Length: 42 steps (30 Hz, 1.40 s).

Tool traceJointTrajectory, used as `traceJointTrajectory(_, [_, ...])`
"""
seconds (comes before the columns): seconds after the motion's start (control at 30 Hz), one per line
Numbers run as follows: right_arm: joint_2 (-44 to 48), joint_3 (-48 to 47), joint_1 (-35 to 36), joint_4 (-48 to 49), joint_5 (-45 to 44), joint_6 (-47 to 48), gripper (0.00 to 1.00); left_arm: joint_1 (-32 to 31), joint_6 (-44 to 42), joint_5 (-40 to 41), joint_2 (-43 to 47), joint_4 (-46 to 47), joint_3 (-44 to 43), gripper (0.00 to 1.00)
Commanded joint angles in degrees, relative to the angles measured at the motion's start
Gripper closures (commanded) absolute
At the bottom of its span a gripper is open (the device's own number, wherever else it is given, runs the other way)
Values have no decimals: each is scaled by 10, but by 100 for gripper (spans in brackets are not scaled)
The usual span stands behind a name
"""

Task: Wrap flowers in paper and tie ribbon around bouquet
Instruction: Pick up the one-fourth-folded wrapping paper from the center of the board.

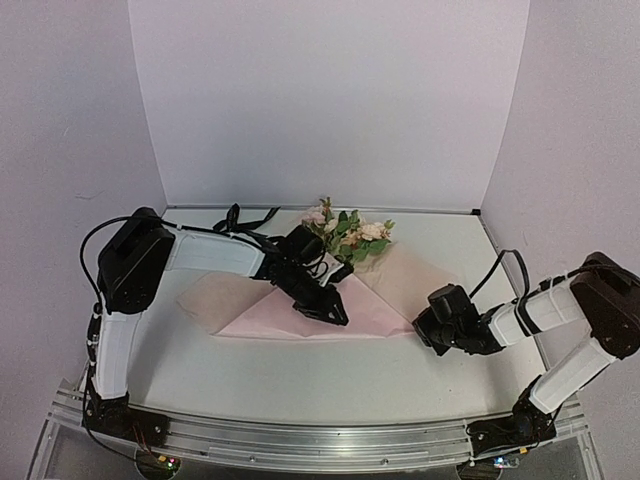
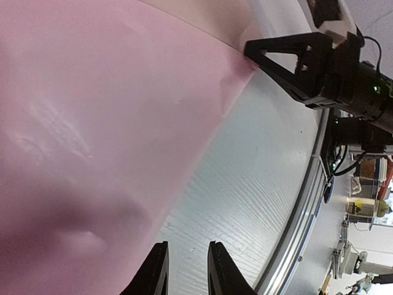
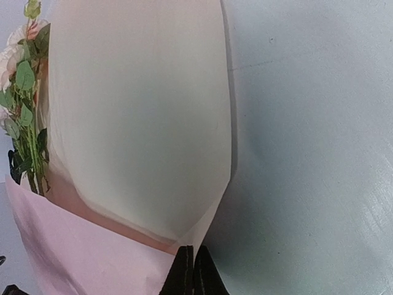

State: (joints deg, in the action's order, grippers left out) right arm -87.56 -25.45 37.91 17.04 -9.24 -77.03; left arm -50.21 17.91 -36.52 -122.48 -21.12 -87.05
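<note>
This is a robotics lab, set up as a small test booth. A pale grey-white desk (image 1: 300, 375) is boxed in on three sides by plain white backdrop panels (image 1: 320, 100). Two black-and-white robot arms, the left arm (image 1: 130, 290) and the right arm (image 1: 575, 310), are bolted to a ribbed aluminium rail (image 1: 320, 442) at the desk's near edge. Beyond that edge, the left wrist view shows cluttered metal stands and cables (image 2: 359, 246).

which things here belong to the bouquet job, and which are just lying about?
Job:
- flowers
- paper
- ribbon, at the back
- left gripper, open by the paper
- right gripper, shut on the paper's corner

Lying about:
- cables
- rail
- clutter beyond the table
</note>
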Motion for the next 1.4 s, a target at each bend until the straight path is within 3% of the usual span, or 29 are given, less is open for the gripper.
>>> traceJointTrajectory(0.0, [35, 13, -1, 15, -33, 21, 100, -24, -32, -38, -21, 4, -37, 77])
traceJointTrajectory(0.7, [117, 15, 42, -14, -25, 139, 100, -36, 22, 25, -134, 37, -126, 78])
traceJointTrajectory(1.03, [159, -71, 80, -137, -59, 262, 100, -37, 28, 11, -137, 18, -128, 78])
traceJointTrajectory(1.37, [186, -42, 80, -237, -139, 241, 95, -32, 32, -23, -89, 21, -80, 78])
